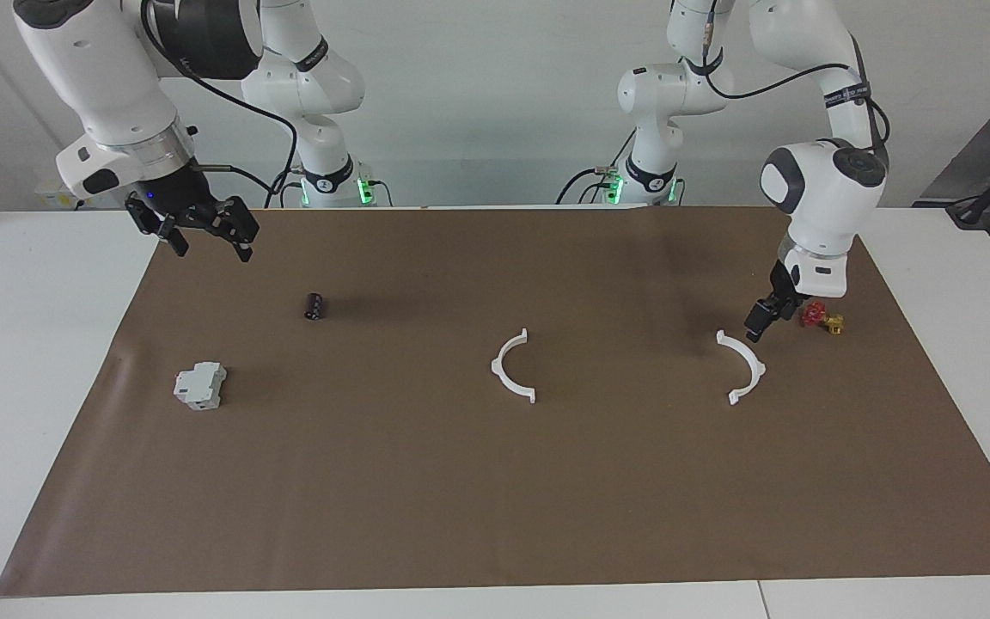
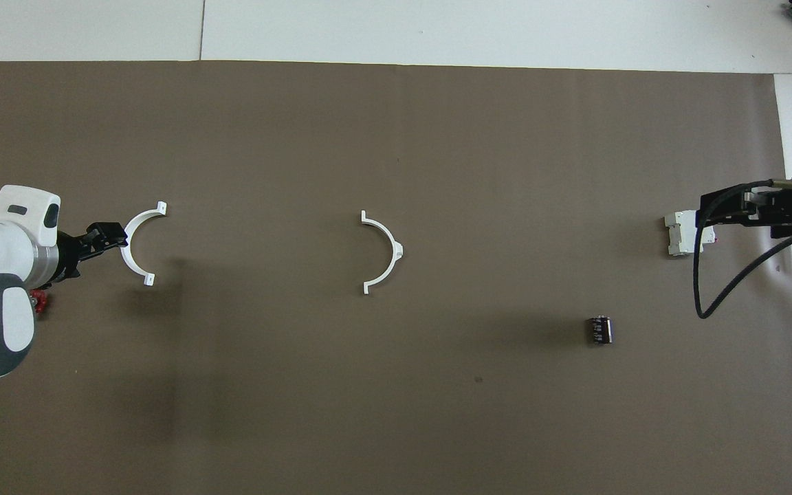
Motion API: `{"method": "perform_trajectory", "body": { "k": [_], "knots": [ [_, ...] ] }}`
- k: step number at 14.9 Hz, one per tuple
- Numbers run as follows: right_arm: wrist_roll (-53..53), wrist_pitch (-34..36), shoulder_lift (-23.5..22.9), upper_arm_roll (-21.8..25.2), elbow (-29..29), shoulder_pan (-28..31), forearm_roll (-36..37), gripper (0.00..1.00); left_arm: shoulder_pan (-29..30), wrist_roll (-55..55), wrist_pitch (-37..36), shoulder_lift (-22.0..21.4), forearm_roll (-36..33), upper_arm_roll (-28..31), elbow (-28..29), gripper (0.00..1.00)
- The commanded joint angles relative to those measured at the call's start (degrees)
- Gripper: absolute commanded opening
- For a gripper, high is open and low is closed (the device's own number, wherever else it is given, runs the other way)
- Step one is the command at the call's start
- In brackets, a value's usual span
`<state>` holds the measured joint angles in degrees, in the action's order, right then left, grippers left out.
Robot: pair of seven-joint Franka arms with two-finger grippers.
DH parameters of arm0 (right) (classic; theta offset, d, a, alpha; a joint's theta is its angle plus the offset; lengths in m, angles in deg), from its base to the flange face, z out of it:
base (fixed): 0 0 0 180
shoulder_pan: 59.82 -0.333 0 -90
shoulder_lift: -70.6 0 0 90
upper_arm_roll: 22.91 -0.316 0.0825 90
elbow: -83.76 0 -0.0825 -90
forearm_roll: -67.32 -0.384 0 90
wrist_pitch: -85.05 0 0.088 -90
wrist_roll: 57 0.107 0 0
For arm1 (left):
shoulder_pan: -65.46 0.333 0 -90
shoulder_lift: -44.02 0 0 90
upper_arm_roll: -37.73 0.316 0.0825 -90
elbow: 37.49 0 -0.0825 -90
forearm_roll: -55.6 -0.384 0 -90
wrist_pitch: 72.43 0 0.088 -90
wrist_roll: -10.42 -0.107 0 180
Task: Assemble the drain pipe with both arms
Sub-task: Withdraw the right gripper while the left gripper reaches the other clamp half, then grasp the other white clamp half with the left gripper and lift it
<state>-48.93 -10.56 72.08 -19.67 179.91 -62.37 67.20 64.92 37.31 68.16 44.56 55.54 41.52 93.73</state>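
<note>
The drain pipe lies as two separate white half-ring arcs on the brown mat, their open sides facing each other. One arc (image 1: 505, 368) (image 2: 390, 249) is at the mat's middle. The other arc (image 1: 750, 368) (image 2: 130, 242) is toward the left arm's end. My left gripper (image 1: 755, 331) (image 2: 117, 237) is low, right at the outer curve of that arc; whether it touches is unclear. My right gripper (image 1: 207, 234) (image 2: 719, 213) is open and empty, raised over the mat's edge at the right arm's end.
A grey-white boxy block (image 1: 200, 385) (image 2: 678, 234) lies under the raised right gripper. A small black cylinder (image 1: 314, 306) (image 2: 600, 329) lies nearer to the robots than the block. A small red and gold part (image 1: 821, 319) (image 2: 40, 300) sits beside the left gripper.
</note>
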Motion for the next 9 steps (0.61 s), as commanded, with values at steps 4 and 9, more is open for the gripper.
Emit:
{"method": "perform_trajectory", "body": {
  "k": [4, 9],
  "knots": [
    [-0.69, -0.98, 0.81, -0.34, 1.15, 0.52, -0.93, 1.00, -1.12, 2.56, 3.90, 1.92, 0.77, 0.25, 1.58, 1.00],
    [0.01, -1.07, 0.72, -0.34, 1.06, 0.52, -0.93, 1.00, -2.79, 2.73, 9.35, 6.57, 0.59, 0.25, 1.59, 1.00]
  ]
}}
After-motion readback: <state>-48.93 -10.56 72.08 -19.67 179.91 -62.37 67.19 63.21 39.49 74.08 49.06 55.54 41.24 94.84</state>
